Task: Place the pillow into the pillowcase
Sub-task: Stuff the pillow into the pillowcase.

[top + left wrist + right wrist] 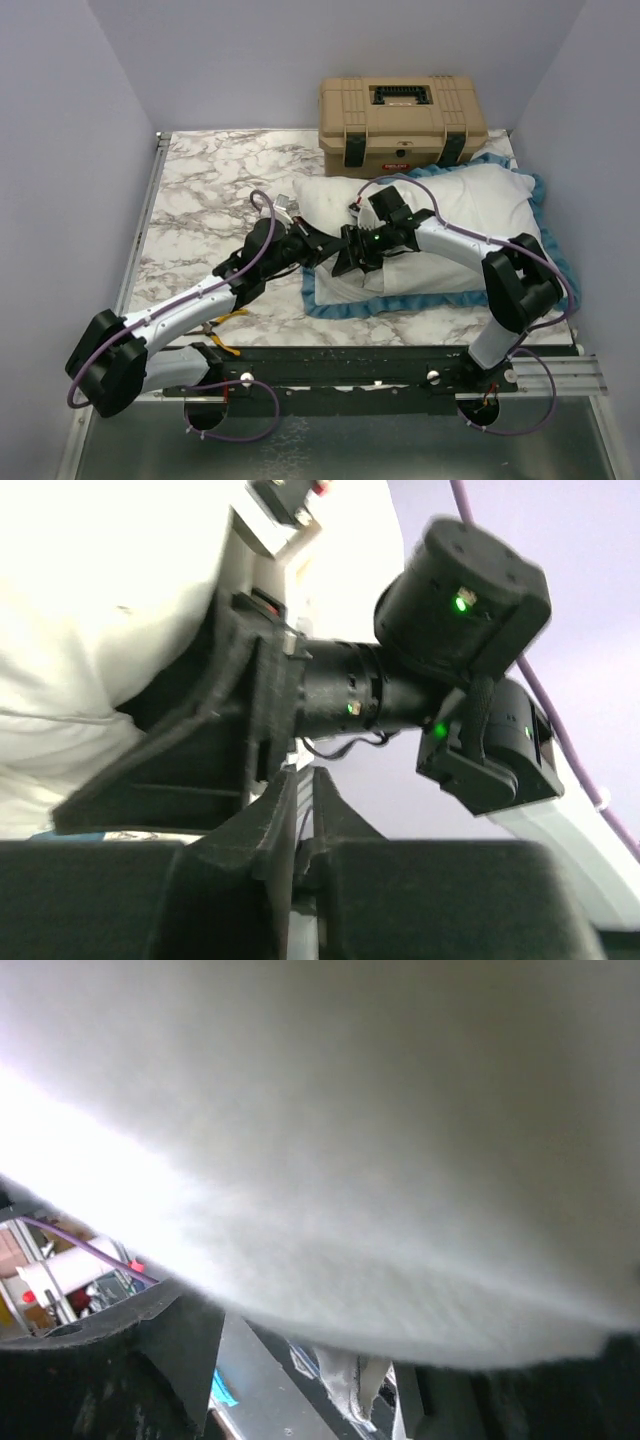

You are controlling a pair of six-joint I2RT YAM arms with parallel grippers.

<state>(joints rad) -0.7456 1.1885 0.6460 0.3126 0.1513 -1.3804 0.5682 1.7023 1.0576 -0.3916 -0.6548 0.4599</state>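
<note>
The large plump all-white stuffed pillow lies across the right half of the surface, its far long side close to the far edge. Under and around it spreads the fabric pillowcase with white inside and blue frilled edging. The frill shows along the pillow's near side and its right end, and the case's upper layer covers the pillow's right part, leaving the left end out. Exactly how far the pillow is inside cannot be told.

Both arms meet at the pillow's left end, probably where the case's mouth has to be worked. The right tool is spread wide. In the right wrist view its fingers stand far apart with white pillow fabric bulging over them, suggesting it is placed to take a fistful of stuffing.

The left tool sits just beside it, its fingers drawn together to a narrow slit. Whether thin cloth is pinched there cannot be told.

Beyond, a tan hard plastic case with dark latches stands at the far edge of the marble-patterned surface.
</note>
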